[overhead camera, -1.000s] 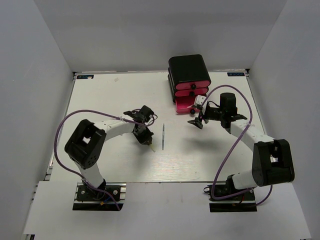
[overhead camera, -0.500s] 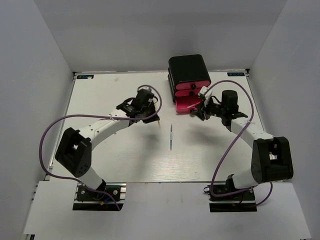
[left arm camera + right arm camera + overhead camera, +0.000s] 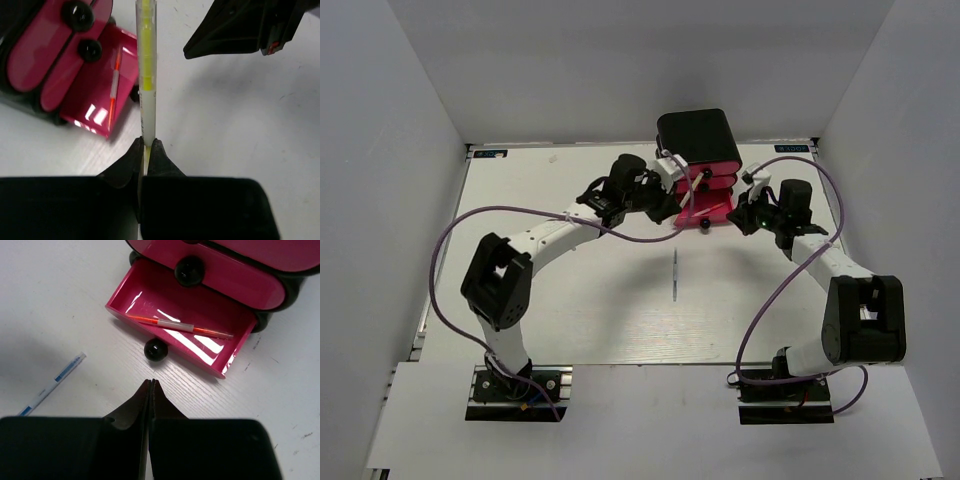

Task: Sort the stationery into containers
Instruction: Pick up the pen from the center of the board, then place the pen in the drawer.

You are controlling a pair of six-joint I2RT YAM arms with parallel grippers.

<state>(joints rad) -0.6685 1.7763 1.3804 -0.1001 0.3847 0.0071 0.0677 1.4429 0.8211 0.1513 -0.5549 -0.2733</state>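
The containers are pink drawers with black knobs in a glossy black cabinet (image 3: 698, 135). The bottom drawer (image 3: 150, 295) is pulled open and an orange pen (image 3: 180, 326) lies in it. My left gripper (image 3: 146, 145) is shut on a clear pen with a yellow core (image 3: 146, 75), which points forward over the left side of the open drawer (image 3: 92, 102). In the top view the left gripper (image 3: 675, 200) hangs at the drawer's left front. My right gripper (image 3: 151, 382) is shut and empty, a little to the right of the drawer's knob (image 3: 156, 350). A blue pen (image 3: 675, 275) lies loose on the table.
The right gripper (image 3: 747, 213) sits right of the open drawer, close to the left gripper's pen tip, and shows at top right of the left wrist view (image 3: 240, 25). The two upper drawers (image 3: 37, 47) are shut. White walls surround the table (image 3: 540, 300).
My left arm swung from mid-table up to the cabinet, carrying the yellow pen. My right gripper went from open to shut and drew back to the right. The blue pen lies further right.
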